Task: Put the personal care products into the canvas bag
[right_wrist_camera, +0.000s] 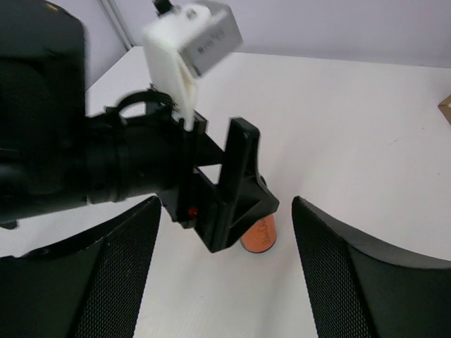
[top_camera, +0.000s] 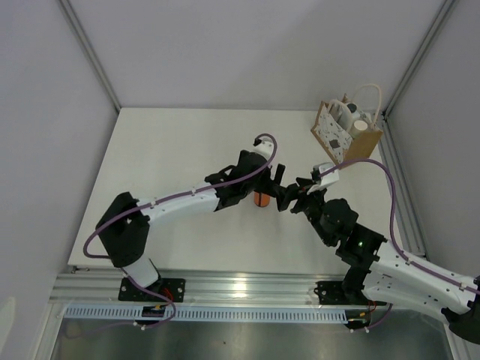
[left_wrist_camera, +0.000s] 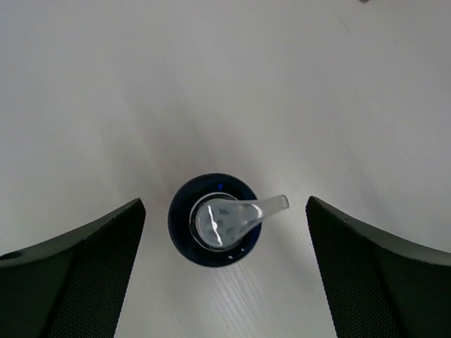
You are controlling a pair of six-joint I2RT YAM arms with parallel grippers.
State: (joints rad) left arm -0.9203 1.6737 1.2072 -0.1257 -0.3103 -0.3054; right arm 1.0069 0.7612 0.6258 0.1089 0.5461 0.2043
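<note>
An orange bottle (top_camera: 261, 199) stands upright on the white table. In the left wrist view I look straight down on its dark blue cap and clear nozzle (left_wrist_camera: 215, 220). My left gripper (left_wrist_camera: 224, 205) hangs open right above it, one finger (left_wrist_camera: 84, 267) on each side and neither touching. My right gripper (right_wrist_camera: 225, 204) is open just right of it, facing the left gripper (right_wrist_camera: 232, 190), with the bottle's orange base (right_wrist_camera: 259, 234) beyond. The canvas bag (top_camera: 352, 140) stands at the far right, with a pale bottle (top_camera: 349, 117) inside.
The two grippers (top_camera: 276, 176) (top_camera: 295, 196) are close together at the table's middle. Metal frame posts (top_camera: 409, 71) rise beside the bag, and grey walls enclose the table on three sides. The table's right edge (top_camera: 395, 180) runs near the bag.
</note>
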